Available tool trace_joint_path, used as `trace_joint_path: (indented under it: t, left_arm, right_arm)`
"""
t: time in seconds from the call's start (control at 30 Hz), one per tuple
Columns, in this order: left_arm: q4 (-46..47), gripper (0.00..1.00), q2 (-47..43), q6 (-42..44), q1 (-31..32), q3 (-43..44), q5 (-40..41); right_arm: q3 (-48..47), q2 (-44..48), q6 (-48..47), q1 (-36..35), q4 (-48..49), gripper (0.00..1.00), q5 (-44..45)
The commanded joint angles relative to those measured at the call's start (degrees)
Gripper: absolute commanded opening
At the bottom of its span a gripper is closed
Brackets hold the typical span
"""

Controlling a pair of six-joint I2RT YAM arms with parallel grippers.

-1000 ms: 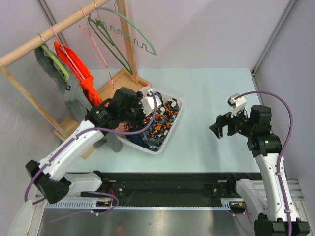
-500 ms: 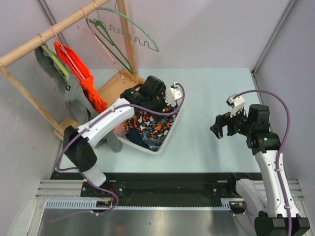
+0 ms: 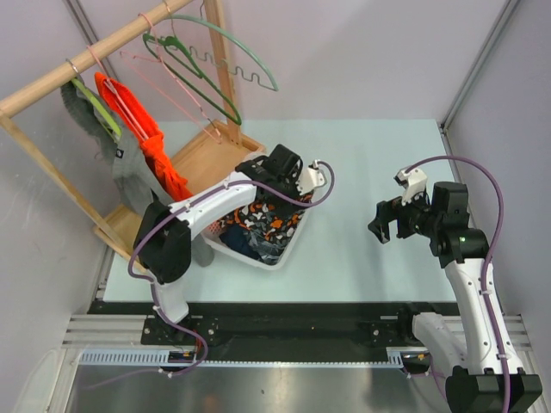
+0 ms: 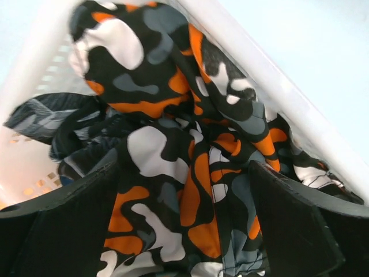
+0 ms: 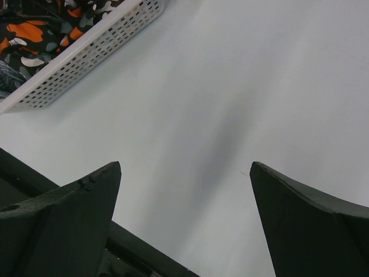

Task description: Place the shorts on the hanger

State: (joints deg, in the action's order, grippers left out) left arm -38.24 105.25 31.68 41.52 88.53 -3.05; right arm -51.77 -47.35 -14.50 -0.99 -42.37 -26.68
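Note:
The shorts [image 3: 269, 225], dark with orange, white and grey blobs, lie crumpled in a white basket [image 3: 291, 244]. My left gripper [image 3: 277, 176] hangs over the basket's far end, pointing down. In the left wrist view the shorts [image 4: 173, 150] fill the frame, and my left gripper [image 4: 184, 216] is open with its fingers [image 4: 57, 225] on either side of a bunched fold. The pink wire hanger [image 3: 172, 86] hangs on the wooden rail at the back left. My right gripper [image 3: 387, 222] is open and empty over bare table [image 5: 230, 86], well right of the basket.
On the wooden rack [image 3: 95, 47] also hang a dark green hanger [image 3: 207, 90], a pale green wavy-barred hanger [image 3: 245, 60], a plain orange garment [image 3: 146, 142] and grey clothes [image 3: 125, 168]. Dark clothes lie under the shorts. The basket's corner [image 5: 92, 46] shows in the right wrist view.
My left arm has come lower over the basket's far end, and the gripper now points down at the shorts. The right arm has barely moved.

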Motion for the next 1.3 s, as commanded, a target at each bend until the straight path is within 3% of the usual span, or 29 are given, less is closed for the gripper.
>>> trace_joint_path:
  t: [0.0,0.1,0.17,0.2,0.27,0.3,0.47,0.77,1.03,1.27]
  left_arm:
    - [-0.51,0.9,-0.66,5.22,0.23,-2.13,-0.02]
    - [-2.54,0.83,-2.68,7.95,0.23,-3.8,-1.6]
    - [-5.08,0.6,-4.35,9.54,0.23,-4.16,-1.61]
    - [-6.14,0.4,-4.88,9.63,0.23,-3.72,-1.96]
    - [-9.48,0.21,-7.06,9.8,0.06,-1.36,-2.75]
    - [-10.09,0.03,-7.95,9.54,0.06,-0.3,-2.75]
    - [-15.01,0.0,-13.14,6.38,0.14,13.11,-5.56]
    - [-19.59,0.0,-8.31,1.19,0.23,41.07,-3.02]
    - [-9.67,0.0,-11.47,-7.59,0.49,43.83,-5.47]
    - [-8.96,0.01,-11.83,-11.64,0.49,43.04,-10.04]
  right_arm:
    - [-1.76,-0.02,-1.67,0.2,-0.17,1.0,0.48]
    - [-1.93,-0.28,-2.2,0.2,0.01,1.0,0.4]
    - [-2.11,-0.63,-2.28,0.2,0.27,1.0,0.13]
    - [-2.37,-0.98,-2.46,0.2,0.18,1.0,-0.13]
    - [-2.98,-1.42,-2.46,0.2,0.36,1.0,-0.31]
    - [-3.16,-1.77,-2.63,0.2,0.36,1.0,-0.65]
    - [-4.13,-2.48,-2.64,0.2,1.76,1.0,-2.24]
    - [-8.52,-6.52,-0.62,-0.59,4.05,1.0,-5.05]
    - [-8.0,-6.26,4.21,-1.47,10.98,1.0,-9.26]
    - [-3.27,-2.58,9.93,-2.25,21.79,1.0,-12.88]
